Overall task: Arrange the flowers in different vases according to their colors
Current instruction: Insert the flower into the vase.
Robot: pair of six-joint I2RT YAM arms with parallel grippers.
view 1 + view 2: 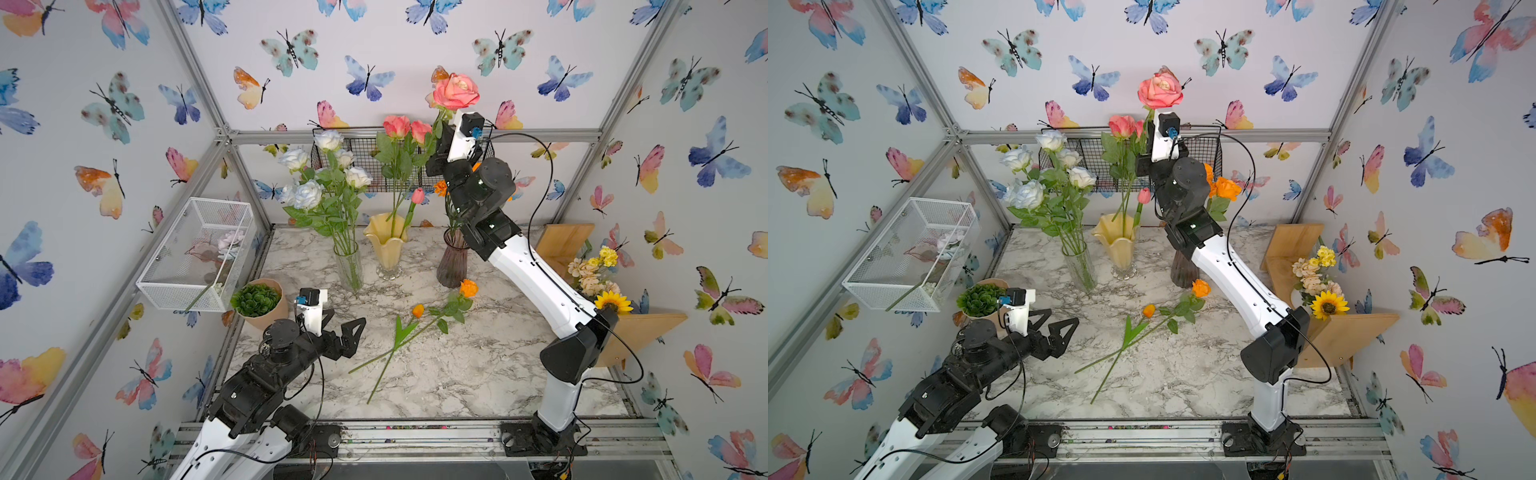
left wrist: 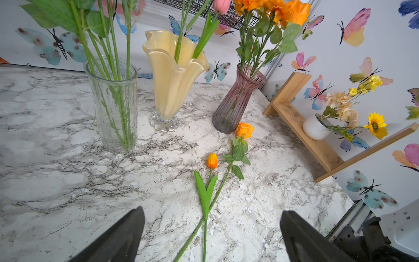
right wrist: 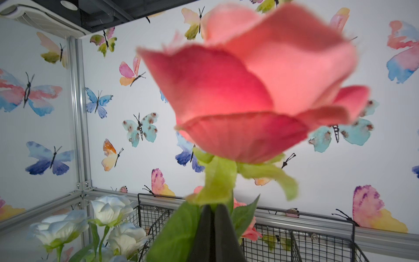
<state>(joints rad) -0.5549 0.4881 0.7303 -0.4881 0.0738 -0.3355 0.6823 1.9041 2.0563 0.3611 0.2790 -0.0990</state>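
**Top views.** Three vases stand in a row at the back of the marble table: clear glass vase, yellow vase, purple vase.
- Clear one holds white roses, at least five heads.
- Yellow one holds two pink roses and one pink tulip bud.
- Two flowers lie loose on the table with stems crossed: one orange rose, one orange tulip.
- Right gripper is high above the vases, clamped on the stem of one raised pink rose. The stem slants down toward the yellow vase's mouth; cannot tell if its end is inside.
- Left gripper is low over the table's near side, jaws wide apart, holding nothing.

**Left wrist.** All three vases show. Orange blooms stand in the purple vase; they are cropped, so the count is unclear. The two loose orange flowers lie ahead of the spread fingers.

**Right wrist.** Fingers are pressed together on the stem just under the raised pink rose. Three white rose heads are in view.
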